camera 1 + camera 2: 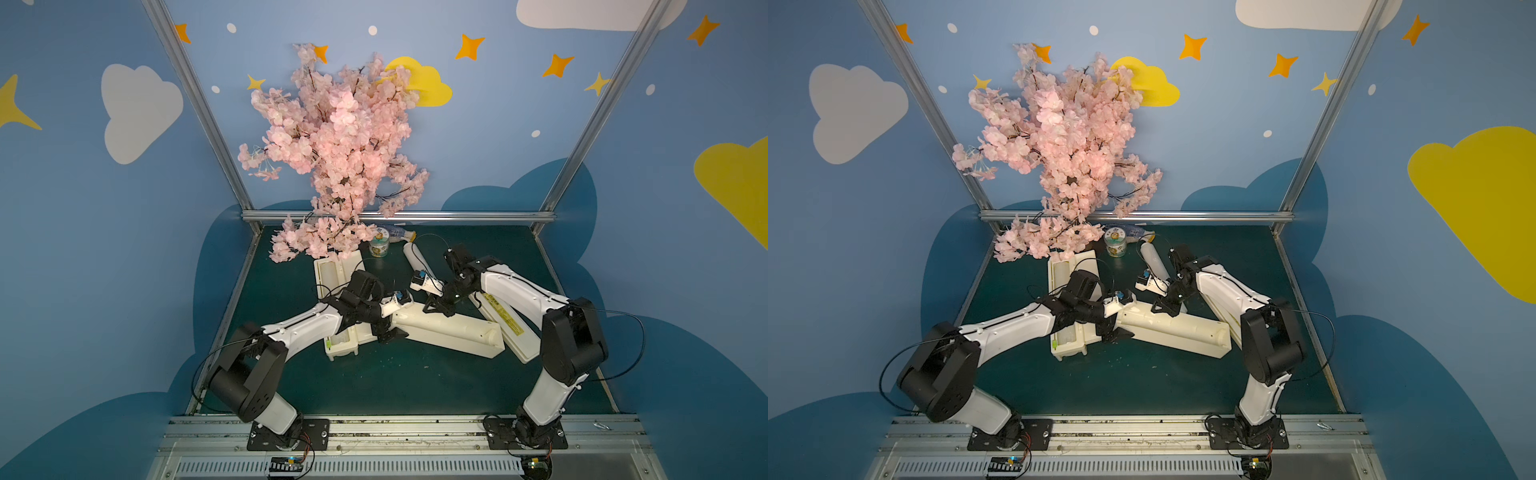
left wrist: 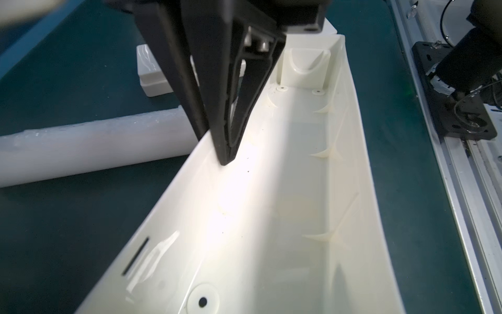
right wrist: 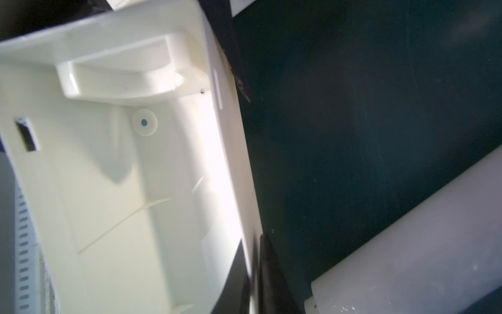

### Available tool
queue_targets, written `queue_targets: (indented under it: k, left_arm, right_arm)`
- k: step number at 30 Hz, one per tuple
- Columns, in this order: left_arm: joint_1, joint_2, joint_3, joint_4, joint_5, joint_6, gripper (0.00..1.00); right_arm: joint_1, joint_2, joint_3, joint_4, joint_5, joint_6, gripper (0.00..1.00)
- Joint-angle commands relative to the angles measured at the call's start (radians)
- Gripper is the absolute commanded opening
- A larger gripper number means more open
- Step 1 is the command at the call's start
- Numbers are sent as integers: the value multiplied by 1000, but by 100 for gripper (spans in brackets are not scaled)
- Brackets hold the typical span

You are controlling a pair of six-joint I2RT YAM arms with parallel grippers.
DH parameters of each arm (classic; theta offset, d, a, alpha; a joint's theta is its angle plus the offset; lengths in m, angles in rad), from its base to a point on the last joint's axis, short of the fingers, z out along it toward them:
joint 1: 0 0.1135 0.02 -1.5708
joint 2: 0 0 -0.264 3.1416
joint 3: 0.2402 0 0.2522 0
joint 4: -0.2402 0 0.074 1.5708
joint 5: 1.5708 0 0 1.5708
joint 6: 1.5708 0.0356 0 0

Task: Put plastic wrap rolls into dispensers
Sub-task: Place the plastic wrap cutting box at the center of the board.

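1. Evidently the empty dispenser (image 1: pixel 449 332) lies open, its lid (image 1: pixel 505 322) folded flat beside it, so that a roll can drop straight in. The step in hand looks like steadying that box.
2. The right gripper (image 2: pixel 226 160) has its fingers clamped together on the dispenser's long wall, one inside and one outside. That pinch probably stops the light box sliding.
3. The loose plastic wrap roll (image 2: pixel 95 146) lies on the mat (image 2: pixel 81 231) just outside those fingers. Whether it touches the wall is hidden behind them.
4. The left gripper (image 1: pixel 390 334) stands at the box's left end with its fingers spread wide. The box's end shows between them in the top views.
5. Beside the left fingers, the filled dispenser (image 1: pixel 341 351) already holds its roll (image 1: pixel 330 276).
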Motion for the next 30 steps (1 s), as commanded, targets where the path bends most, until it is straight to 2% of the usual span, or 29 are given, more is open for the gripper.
queue_targets:
  k: [1, 6, 12, 18, 23, 25, 27, 30]
  left_arm:
    - [15, -116, -22, 30, -87, -42, 100]
    - [49, -197, -31, 10, -72, -61, 100]
    - [78, -220, -48, 13, -70, -74, 100]
    - [102, -212, -41, 61, -73, -103, 100]
    - [123, -190, -7, 74, -86, -149, 100]
    - [135, -176, 15, 71, -91, -181, 100]
    - [146, -155, 38, 68, -93, -225, 100]
    - [165, -113, 83, 67, -91, -311, 100]
  right_arm:
    - [5, 34, 16, -54, 36, 33, 11]
    - [15, 105, 59, -78, 88, 69, 12]
    - [-1, 145, 83, -106, 151, 106, 13]
    - [7, 146, 100, -56, 157, 169, 37]
    - [-23, 110, 173, -62, 118, 255, 50]
    - [-40, 104, 216, -69, 120, 299, 60]
    - [-50, 125, 270, -72, 169, 368, 73]
    - [-59, 231, 396, -128, 269, 464, 79]
